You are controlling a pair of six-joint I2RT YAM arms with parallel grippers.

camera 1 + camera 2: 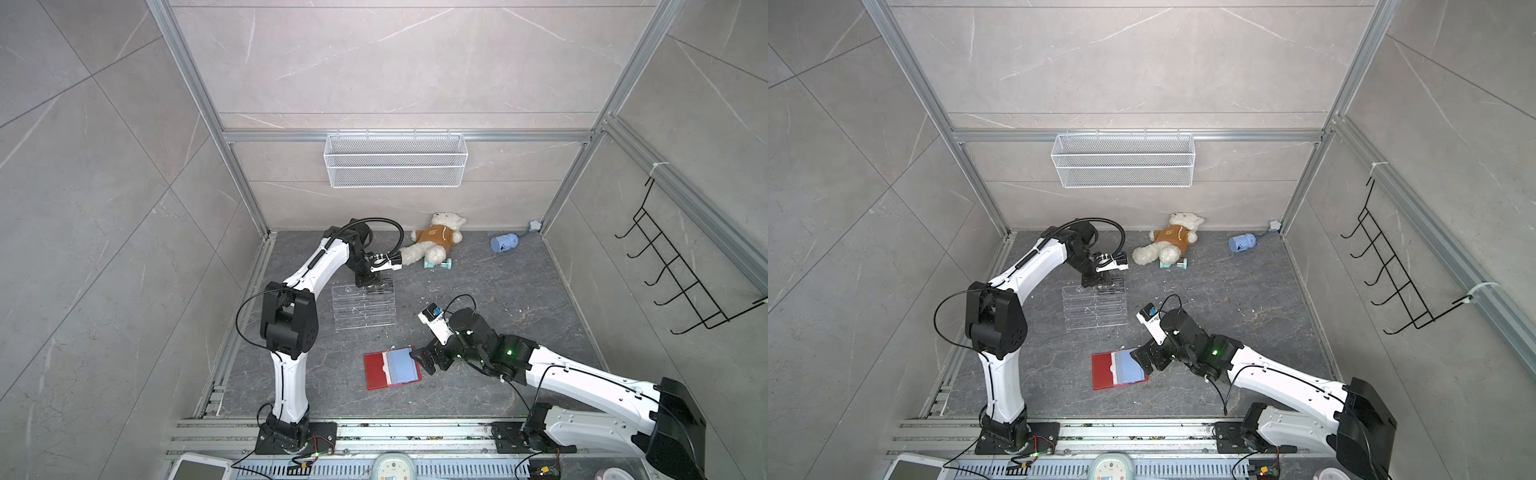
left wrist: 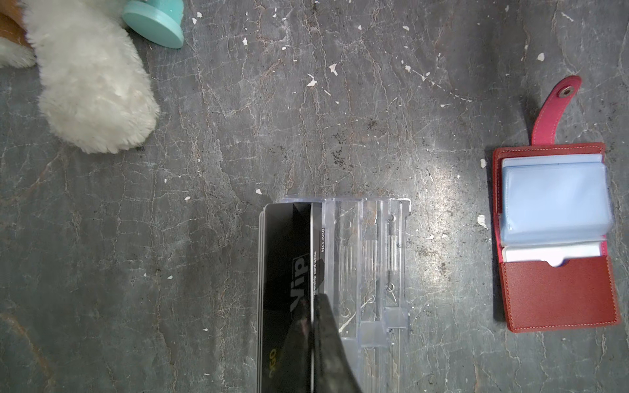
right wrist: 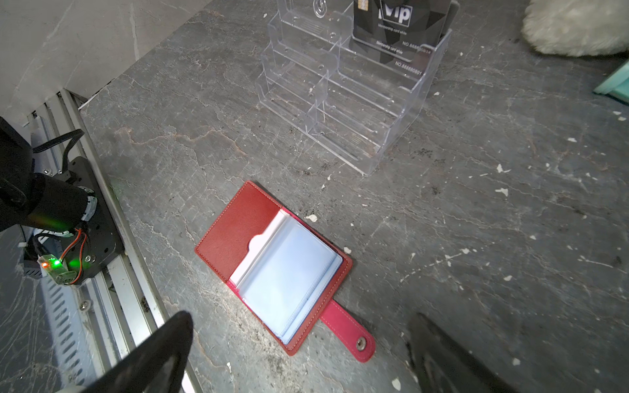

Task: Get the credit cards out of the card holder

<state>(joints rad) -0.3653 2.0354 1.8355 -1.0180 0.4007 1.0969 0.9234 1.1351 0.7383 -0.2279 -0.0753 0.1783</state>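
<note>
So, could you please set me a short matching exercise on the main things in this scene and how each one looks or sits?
Things:
1. card holder
2. dark cards
3. right claw
4. teddy bear

States:
a. white fur, brown top
b. standing upright in the clear rack
c. open wide, holding nothing
d. red, lying unfolded flat

Pairs: 1-d, 2-b, 3-c, 4-a
</note>
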